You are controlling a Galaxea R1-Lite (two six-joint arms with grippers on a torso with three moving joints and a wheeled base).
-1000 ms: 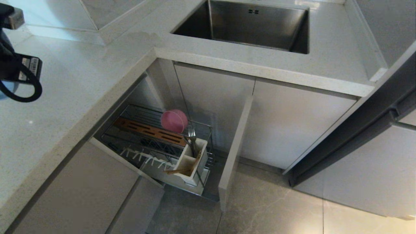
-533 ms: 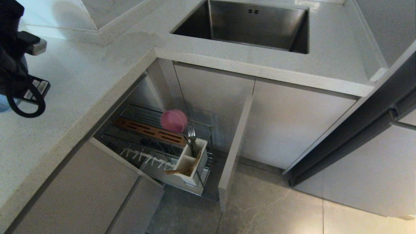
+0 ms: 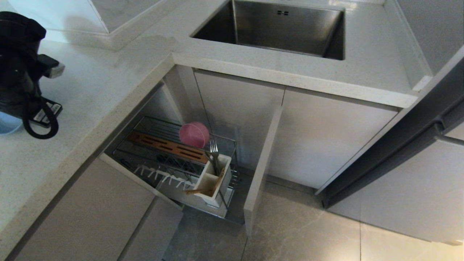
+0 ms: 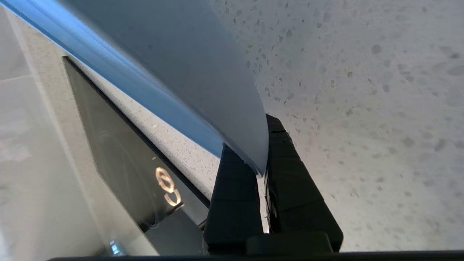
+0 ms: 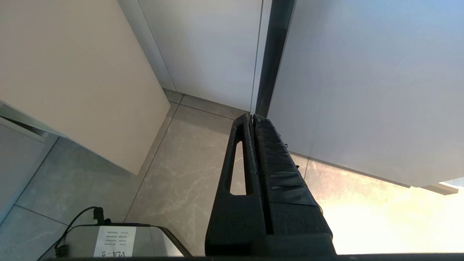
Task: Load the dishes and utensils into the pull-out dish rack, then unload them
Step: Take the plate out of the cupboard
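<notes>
- Our left gripper [image 4: 253, 159] is up over the speckled white stone counter [image 3: 90, 87], at the far left side in the head view.
- Its two black fingers [image 4: 235, 203] are squeezed tight on the rim of the wide, shallow round blue plate [image 4: 174, 69].
- In the left wrist view the plate stands up on its edge between the fingers, lifted above the counter.
- In the head view only a small bit of the blue plate [image 3: 8, 125] peeks out beside our black arm.
- A flat black glass cooktop [image 4: 119, 159] lies in the counter near the plate.
- The pull-out dish rack [image 3: 174, 163], a shiny wire basket, is slid out of the cabinet below the counter.
- The round pink plastic bowl [image 3: 194, 135] stands on its edge at the back of the rack, near the brown slotted wooden strip [image 3: 166, 146].
- The silver metal fork [image 3: 214, 152] stands up in the white two-compartment utensil box [image 3: 214, 181], in the back part.
- The pair of light wooden chopsticks [image 3: 204, 188] leans in the front part of the box.
- We cannot pick out the spoon.
- The steel sink [image 3: 275, 29] is set in the counter farther back.
- Our right gripper [image 5: 253, 123] hangs low over the grey floor tiles [image 5: 181, 174] with its fingers pressed together and nothing in them.
</notes>
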